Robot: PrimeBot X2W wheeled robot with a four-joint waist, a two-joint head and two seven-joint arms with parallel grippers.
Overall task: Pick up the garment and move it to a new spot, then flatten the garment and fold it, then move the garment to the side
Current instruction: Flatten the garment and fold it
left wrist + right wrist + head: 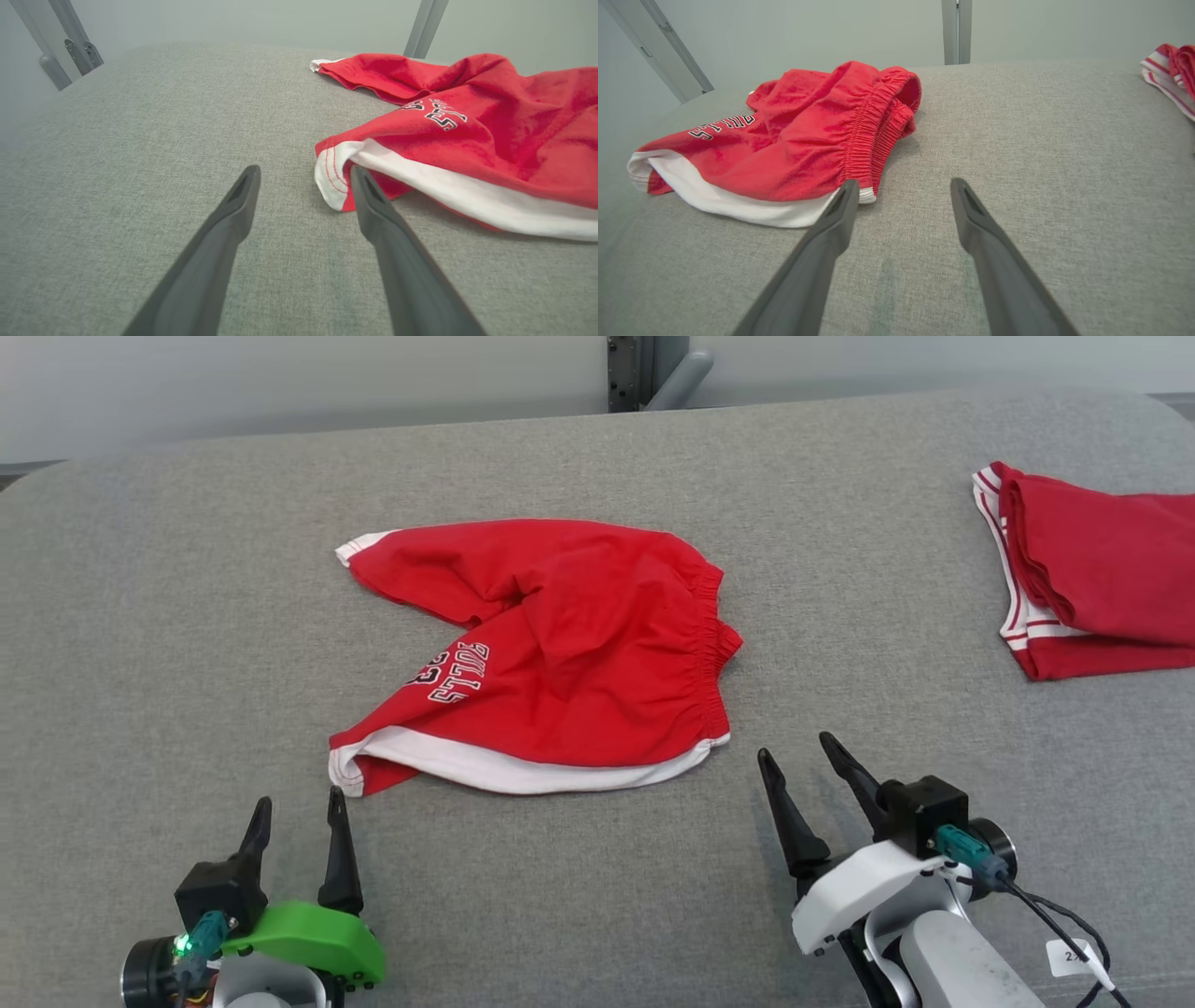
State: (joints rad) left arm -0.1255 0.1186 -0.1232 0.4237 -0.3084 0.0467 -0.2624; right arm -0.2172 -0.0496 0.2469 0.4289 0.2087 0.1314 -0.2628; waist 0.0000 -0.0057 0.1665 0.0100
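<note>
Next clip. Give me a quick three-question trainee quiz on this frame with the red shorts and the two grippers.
1. True or false: the left gripper is shut on the red shorts.
2. Which part of the shorts lies nearest the right gripper? A) elastic waistband corner B) printed lettering C) far leg hem
3. Fill in: the second red garment lies on the robot's far ____ side.
Key: 1 false, the left gripper stands open, holding nothing; 2 A; 3 right.
</note>
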